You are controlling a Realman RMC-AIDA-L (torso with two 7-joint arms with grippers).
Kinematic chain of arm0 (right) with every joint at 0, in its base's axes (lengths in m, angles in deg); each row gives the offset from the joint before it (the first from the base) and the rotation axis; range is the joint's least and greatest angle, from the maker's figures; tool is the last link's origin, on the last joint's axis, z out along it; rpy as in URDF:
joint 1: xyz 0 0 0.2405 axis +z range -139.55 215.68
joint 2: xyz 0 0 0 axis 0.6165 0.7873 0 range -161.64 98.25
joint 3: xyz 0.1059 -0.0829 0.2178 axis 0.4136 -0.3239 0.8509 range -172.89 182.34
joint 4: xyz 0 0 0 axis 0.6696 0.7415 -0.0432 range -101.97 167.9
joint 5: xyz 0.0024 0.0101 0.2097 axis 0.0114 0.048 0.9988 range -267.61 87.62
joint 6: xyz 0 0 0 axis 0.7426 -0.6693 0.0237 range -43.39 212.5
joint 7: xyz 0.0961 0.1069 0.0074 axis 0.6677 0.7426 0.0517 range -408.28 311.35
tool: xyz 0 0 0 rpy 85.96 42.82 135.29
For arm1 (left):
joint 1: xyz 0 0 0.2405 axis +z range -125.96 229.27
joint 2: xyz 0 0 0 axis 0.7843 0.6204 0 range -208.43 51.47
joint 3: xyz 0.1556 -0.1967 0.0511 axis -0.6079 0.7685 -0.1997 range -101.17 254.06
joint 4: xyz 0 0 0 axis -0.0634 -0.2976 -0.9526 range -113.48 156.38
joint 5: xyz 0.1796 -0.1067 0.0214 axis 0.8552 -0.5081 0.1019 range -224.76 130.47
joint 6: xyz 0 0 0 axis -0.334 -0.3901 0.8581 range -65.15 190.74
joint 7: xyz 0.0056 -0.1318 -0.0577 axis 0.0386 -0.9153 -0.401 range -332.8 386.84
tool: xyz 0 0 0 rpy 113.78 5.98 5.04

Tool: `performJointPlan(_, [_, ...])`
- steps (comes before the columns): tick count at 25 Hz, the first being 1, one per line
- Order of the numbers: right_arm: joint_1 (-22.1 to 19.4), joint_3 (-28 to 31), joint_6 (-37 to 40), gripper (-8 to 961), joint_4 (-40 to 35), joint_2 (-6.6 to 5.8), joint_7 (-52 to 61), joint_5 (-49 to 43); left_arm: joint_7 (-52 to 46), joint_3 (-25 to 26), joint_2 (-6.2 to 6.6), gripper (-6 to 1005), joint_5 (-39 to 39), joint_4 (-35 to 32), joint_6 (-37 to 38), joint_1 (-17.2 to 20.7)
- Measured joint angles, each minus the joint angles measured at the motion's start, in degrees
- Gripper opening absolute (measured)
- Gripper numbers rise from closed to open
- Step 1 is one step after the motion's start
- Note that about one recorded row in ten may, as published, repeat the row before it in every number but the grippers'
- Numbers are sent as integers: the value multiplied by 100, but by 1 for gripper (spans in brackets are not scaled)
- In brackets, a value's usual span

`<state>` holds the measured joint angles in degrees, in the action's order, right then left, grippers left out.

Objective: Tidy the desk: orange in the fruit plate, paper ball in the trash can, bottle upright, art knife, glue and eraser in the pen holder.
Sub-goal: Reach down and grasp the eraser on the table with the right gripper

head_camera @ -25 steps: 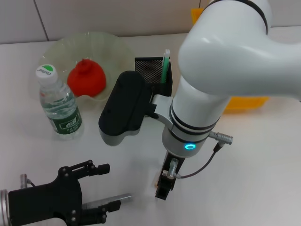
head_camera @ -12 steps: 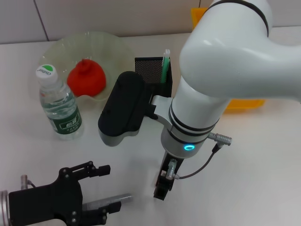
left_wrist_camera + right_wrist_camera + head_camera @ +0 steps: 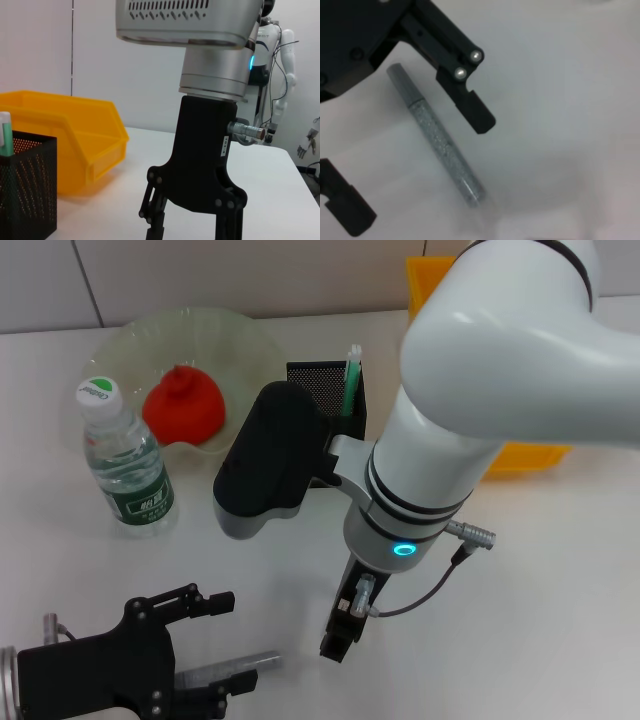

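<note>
Right wrist view: grey glitter pen [image 3: 436, 138] on the table between the left tool's [image 3: 415, 150] spread fingers.

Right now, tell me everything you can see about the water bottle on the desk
The bottle is clear plastic with a ribbed body, a green label round its lower half, and a white cap with a green mark on top. It stands upright on the white desk, cap on, and seems to hold water. It sits on the robot's left side, just in front of the fruit plate's near rim, whether touching it or not is unclear. The orange lies in that plate just behind it. Neither gripper touches it.
</note>
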<state>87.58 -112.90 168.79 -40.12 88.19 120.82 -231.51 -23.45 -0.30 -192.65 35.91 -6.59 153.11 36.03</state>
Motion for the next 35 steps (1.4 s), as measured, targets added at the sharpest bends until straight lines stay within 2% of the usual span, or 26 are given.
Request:
performJointPlan(16, [-70, -139, -24, 786, -132, 0, 5, -200, 12, -29, 0, 807, -1, -9, 48, -22])
performJointPlan(35, [-99, -168, -74, 737, -74, 0, 9, -206, 12, -17, -8, 807, -1, -9, 90, -20])
